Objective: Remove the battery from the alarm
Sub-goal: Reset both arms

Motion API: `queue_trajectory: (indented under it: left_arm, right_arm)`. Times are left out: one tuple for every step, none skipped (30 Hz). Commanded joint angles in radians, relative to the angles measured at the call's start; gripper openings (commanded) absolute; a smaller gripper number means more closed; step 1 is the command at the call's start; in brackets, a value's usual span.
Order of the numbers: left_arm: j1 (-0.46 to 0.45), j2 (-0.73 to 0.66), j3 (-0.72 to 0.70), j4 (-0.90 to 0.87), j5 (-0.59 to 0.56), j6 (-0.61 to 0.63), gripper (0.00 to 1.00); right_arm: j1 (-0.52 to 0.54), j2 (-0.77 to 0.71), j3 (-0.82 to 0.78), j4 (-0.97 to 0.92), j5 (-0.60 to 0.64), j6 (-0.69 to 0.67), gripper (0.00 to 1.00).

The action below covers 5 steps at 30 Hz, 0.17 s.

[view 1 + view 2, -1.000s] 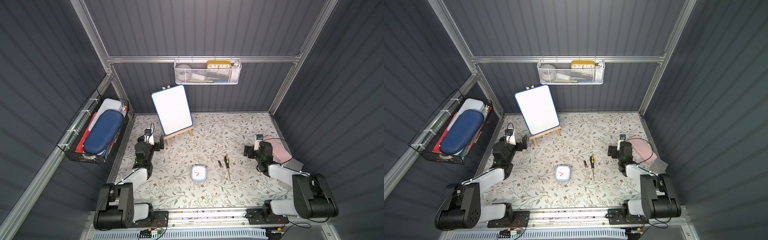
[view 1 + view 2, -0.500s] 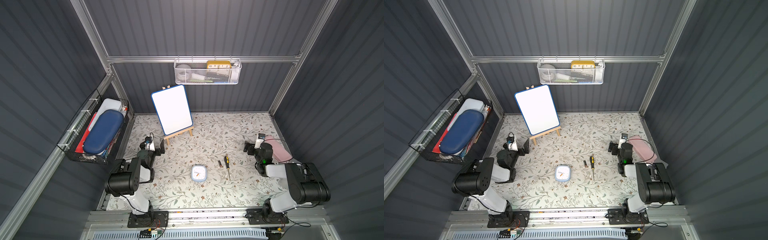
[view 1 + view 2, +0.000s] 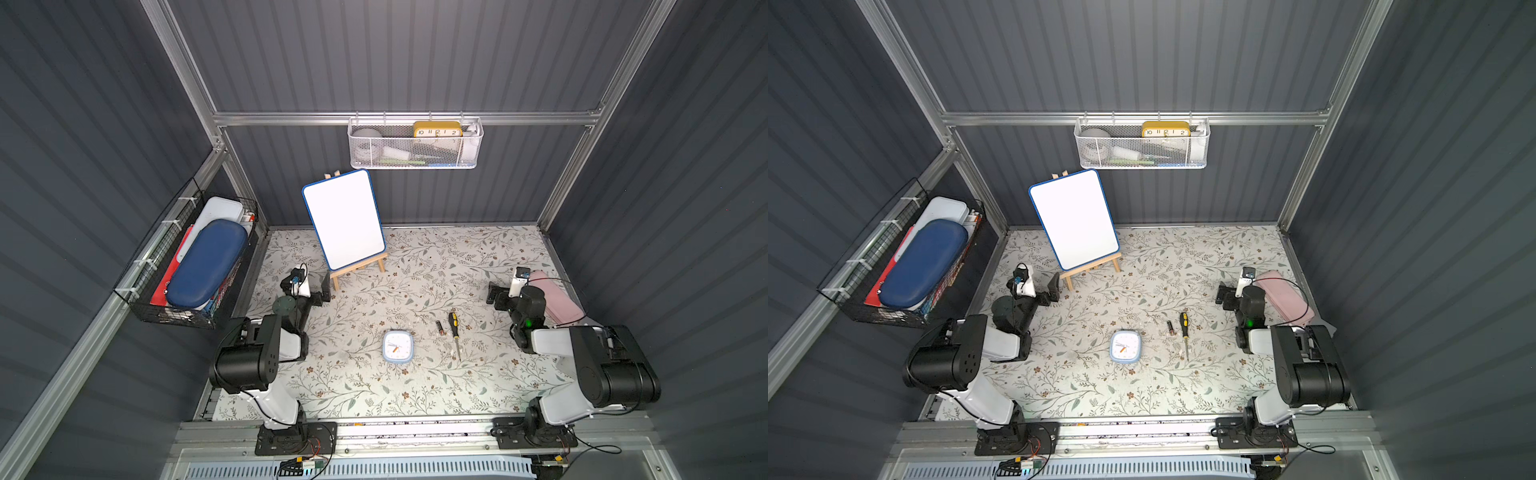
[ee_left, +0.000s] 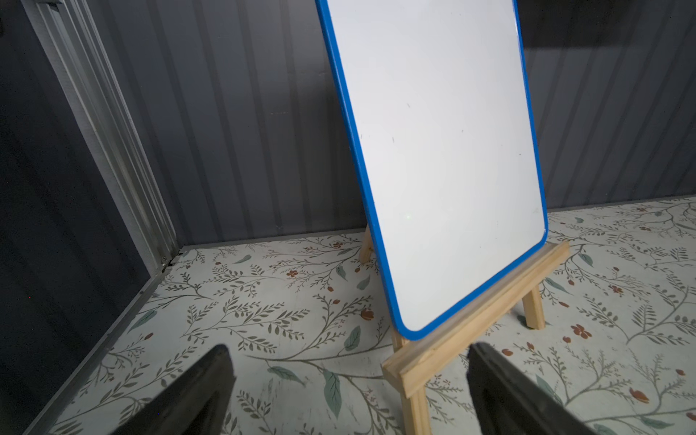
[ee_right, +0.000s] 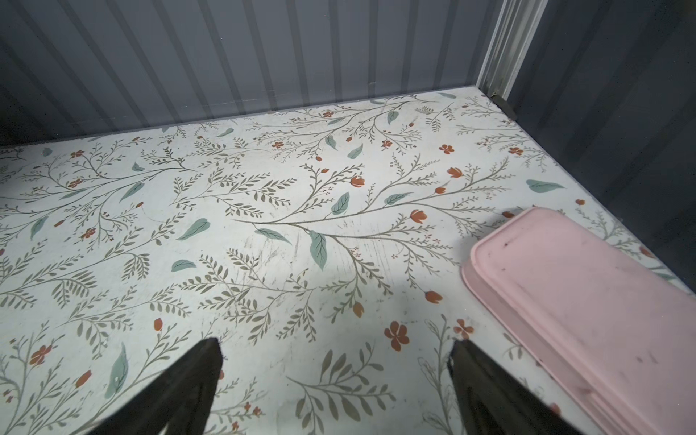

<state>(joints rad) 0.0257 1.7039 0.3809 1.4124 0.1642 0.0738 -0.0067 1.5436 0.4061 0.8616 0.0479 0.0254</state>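
Arms (image 3: 249,361) folded back, battery (image 3: 439,327) lying front-to-back, left fingers (image 4: 188,399) and right fingers (image 5: 177,395) wide apart, empty

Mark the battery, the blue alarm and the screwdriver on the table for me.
battery (image 3: 439,327), in a top view, middle of its dark body.
alarm (image 3: 397,347), in a top view, centre of the white dial.
screwdriver (image 3: 454,330), in a top view, lower part of the black-and-yellow handle.

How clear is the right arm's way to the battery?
Probably yes: the battery lies uncovered, clear of the clock. Only the screwdriver lies close beside it, on the right tool's side.
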Motion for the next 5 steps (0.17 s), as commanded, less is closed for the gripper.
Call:
queue_trajectory:
  left_arm:
    - [-0.003,-0.004,0.013,-0.004,0.023,0.018,0.99]
    - [-0.003,-0.004,0.013,-0.004,0.023,0.018,0.99]
    - [-0.003,-0.004,0.013,-0.004,0.023,0.018,0.99]
    - [-0.002,-0.004,0.013,-0.003,0.023,0.018,0.99]
    - [-0.003,-0.004,0.013,-0.004,0.023,0.018,0.99]
  right_arm:
    - [-0.001,0.001,-0.007,0.012,-0.009,-0.006,0.99]
    - [-0.001,0.005,0.000,0.002,0.001,0.000,0.99]
    - [-0.002,0.010,0.009,-0.004,0.010,0.011,0.99]
    - [-0.004,0.008,0.004,0.003,0.013,0.014,0.99]
    - [-0.004,0.007,0.002,0.005,0.007,0.010,0.99]
